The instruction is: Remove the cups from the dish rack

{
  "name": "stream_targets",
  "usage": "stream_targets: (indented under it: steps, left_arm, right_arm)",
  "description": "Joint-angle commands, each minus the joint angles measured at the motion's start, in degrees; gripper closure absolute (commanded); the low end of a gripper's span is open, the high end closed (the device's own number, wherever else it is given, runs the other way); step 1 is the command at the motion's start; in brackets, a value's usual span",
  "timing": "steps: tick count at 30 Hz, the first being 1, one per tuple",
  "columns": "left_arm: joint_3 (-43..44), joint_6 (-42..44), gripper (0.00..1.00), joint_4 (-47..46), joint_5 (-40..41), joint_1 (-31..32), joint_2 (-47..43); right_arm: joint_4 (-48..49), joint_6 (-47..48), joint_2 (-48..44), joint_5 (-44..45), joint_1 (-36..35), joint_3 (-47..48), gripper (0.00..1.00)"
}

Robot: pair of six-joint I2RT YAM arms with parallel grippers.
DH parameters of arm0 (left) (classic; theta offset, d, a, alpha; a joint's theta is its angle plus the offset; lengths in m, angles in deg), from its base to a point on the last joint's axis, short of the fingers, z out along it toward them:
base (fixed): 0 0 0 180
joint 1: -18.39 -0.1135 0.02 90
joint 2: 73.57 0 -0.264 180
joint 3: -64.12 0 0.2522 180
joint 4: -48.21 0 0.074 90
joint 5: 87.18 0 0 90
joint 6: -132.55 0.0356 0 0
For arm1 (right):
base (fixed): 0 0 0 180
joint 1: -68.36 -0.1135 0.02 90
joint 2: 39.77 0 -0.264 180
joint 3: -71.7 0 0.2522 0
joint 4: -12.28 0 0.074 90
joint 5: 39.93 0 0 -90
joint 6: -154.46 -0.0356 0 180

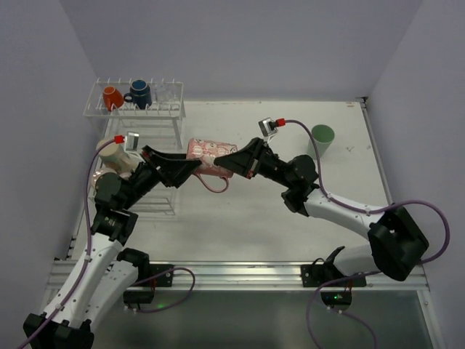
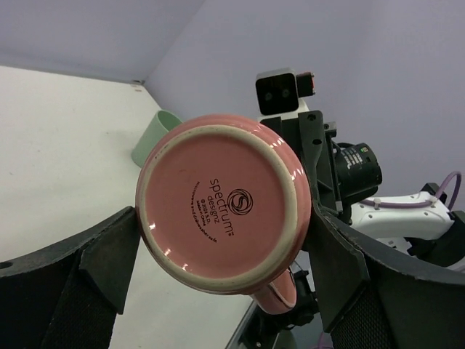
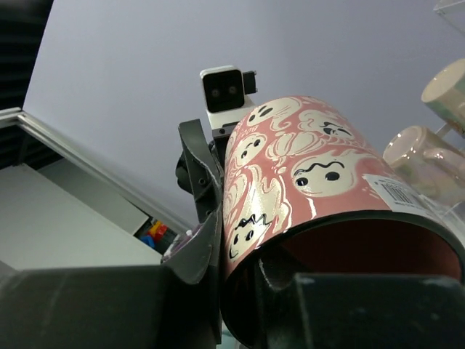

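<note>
pink mug (image 1: 208, 150) inside left pincer (image 2: 225, 234)

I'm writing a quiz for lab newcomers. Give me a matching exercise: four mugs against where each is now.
1 pink mug
2 light green mug
3 orange mug
4 dark blue mug

A upper shelf of the dish rack, leftmost mug
B held in mid-air
C upper shelf, right of the orange one
D standing on the table, right side

Pairs: 1-B, 2-D, 3-A, 4-C
</note>
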Motion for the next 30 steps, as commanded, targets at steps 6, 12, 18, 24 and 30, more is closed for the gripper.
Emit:
stream_targets:
  steps: [6, 12, 18, 24, 30]
  left_arm:
    - [2.08, 8.98, 0.11, 1.57, 0.86, 1.17, -1.70]
    - [5.15, 14.16, 0.00, 6.66, 1.12, 1.17, -1.96]
    - [8.23, 22.32, 0.00, 14.47, 3.14, 1.17, -2.23]
    - [12.46, 35.78, 0.00, 34.52, 15.62, 1.17, -2.23]
    - [5.08, 39.57, 0.00, 34.00, 9.82, 1.17, -4.42]
  right_arm:
    - [-17.19, 14.55, -11.26, 10.93, -0.20, 0.95, 1.00]
    - [-27.28, 22.11, -15.66, 12.95, -0.11, 2.52, 1.00]
    - [-48.25, 37.64, -14.18, 12.34, 1.30, 15.65, 1.00]
    - [-91.06, 61.90, -2.15, 31.27, 2.79, 38.17, 1.00]
    - [-102.96, 72.99, 10.16, 38.44, 8.06, 48.83, 1.00]
